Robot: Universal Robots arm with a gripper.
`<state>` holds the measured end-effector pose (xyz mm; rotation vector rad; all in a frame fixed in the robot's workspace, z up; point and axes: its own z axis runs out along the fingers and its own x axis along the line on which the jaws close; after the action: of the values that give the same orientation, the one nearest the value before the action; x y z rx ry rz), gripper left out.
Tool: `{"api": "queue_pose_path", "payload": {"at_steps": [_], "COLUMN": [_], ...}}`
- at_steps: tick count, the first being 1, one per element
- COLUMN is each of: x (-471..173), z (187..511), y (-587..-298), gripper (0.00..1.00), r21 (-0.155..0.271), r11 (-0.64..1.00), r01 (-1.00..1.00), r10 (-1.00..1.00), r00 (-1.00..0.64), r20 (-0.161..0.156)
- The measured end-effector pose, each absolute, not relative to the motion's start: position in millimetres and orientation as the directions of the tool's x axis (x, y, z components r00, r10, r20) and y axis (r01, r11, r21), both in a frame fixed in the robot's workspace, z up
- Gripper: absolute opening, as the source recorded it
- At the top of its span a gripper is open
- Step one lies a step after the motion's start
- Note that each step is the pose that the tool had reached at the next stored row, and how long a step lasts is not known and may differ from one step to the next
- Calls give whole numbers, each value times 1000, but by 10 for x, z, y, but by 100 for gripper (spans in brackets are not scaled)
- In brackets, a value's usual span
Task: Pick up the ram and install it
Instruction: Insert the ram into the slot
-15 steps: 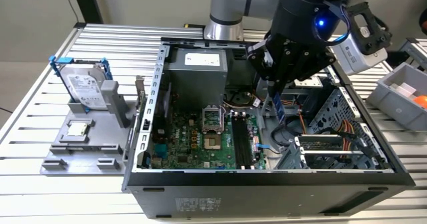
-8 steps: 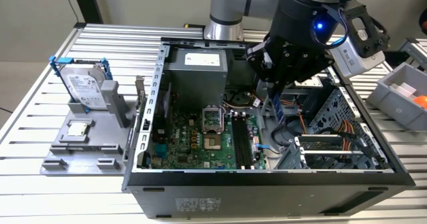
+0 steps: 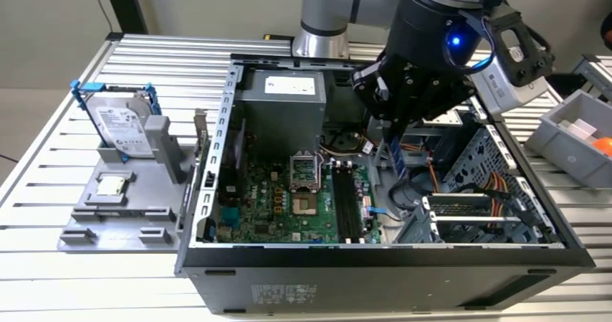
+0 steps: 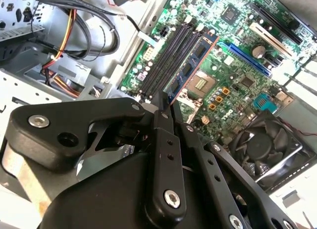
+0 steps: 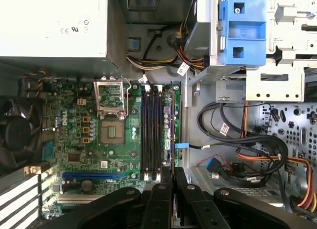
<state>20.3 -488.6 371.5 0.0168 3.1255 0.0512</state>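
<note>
Pincer (image 4: 168,103) clamped on the ram (image 4: 190,66), which it holds edge-on inside the open computer case (image 3: 383,254), the stick's long axis parallel to the black memory slots (image 5: 151,132) on the motherboard (image 5: 79,135), hovering over the slot nearest the drive-bay side; no writing legible.

Matt black plastic gripper (image 4: 166,108); bare ribbed metal table (image 3: 57,164).

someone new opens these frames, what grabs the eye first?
The black gripper reaching down into the open computer case, its jaws shut on the ram, a thin blue-green stick held well above the black memory slots of the green motherboard. Next, the hard drive in its blue frame, upright on the grey stand at the exterior view's left.
</note>
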Motion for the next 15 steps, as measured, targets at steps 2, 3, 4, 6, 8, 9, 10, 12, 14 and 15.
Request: {"api": "queue_pose_path", "payload": {"at_steps": [2, 3, 4, 6, 8, 9, 10, 12, 14, 15], "x": [202, 202, 202, 203, 202, 202, 202, 202, 202, 202], "z": [3708, 3704, 3701, 3695, 3689, 3687, 3684, 3679, 3675, 3672], "y": [-4884, -4883, -4883, -4881, -4881, -4880, -4880, -4879, -4879, -4878], "gripper": [0, 0, 0, 0, 0, 0, 0, 0, 0, 0], "r21": [33, 33, 33, 33, 33, 33, 33, 33, 33, 33], "r11": [999, 999, 999, 999, 999, 999, 999, 999, 999, 999], "r01": [11, 11, 11, 11, 11, 11, 11, 11, 11, 11], "r10": [11, 11, 11, 11, 11, 11, 11, 11, 11, 11], "r00": [-1000, -1000, -1000, -1000, -1000, -1000, -1000, -1000, -1000, -1000], "r20": [-15, -15, -15, -15, -16, -15, -15, -16, -15, -15]}}
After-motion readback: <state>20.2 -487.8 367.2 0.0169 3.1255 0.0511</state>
